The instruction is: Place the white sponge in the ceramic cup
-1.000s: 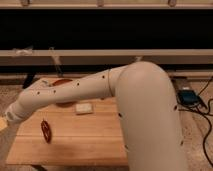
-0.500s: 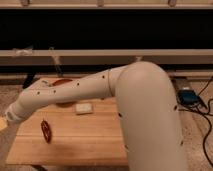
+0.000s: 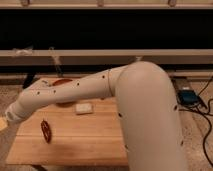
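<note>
The white sponge is a small cream block lying flat on the wooden table, near its back middle. My white arm reaches across the table from the right toward the left and passes just behind the sponge. My gripper is at the far left edge of the view, past the table's left side, and only a sliver of it shows. It is well to the left of the sponge. No ceramic cup shows in this view.
An orange bowl sits at the table's back left, mostly hidden behind my arm. A small red object stands on the table's left part. A blue device and cables lie on the floor at right.
</note>
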Robot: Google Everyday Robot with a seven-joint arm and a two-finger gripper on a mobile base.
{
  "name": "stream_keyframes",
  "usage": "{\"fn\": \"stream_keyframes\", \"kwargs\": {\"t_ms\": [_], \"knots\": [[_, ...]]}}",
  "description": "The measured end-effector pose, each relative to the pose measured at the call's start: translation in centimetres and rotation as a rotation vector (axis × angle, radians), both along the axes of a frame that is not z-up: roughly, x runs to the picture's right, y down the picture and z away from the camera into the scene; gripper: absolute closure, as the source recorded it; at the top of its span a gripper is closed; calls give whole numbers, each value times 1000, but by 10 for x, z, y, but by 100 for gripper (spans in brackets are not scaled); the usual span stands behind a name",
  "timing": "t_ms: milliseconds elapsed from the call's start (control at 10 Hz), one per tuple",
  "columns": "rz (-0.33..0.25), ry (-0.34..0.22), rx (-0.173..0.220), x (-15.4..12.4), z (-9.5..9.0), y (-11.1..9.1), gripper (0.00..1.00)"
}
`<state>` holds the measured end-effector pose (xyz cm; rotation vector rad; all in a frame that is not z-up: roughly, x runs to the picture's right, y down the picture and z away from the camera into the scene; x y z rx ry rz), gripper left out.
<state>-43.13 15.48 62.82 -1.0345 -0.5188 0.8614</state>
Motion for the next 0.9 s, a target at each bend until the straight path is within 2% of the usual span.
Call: {"fn": "stream_keyframes", "kwargs": {"t_ms": [200,400,700,900], "knots": [[-37,51,-11,19,9,-3,20],[-62,102,-19,56,21,-12,20],[-98,200,-25,139,34,-22,20],[-151,258,-8,197,55,-36,20]]}}
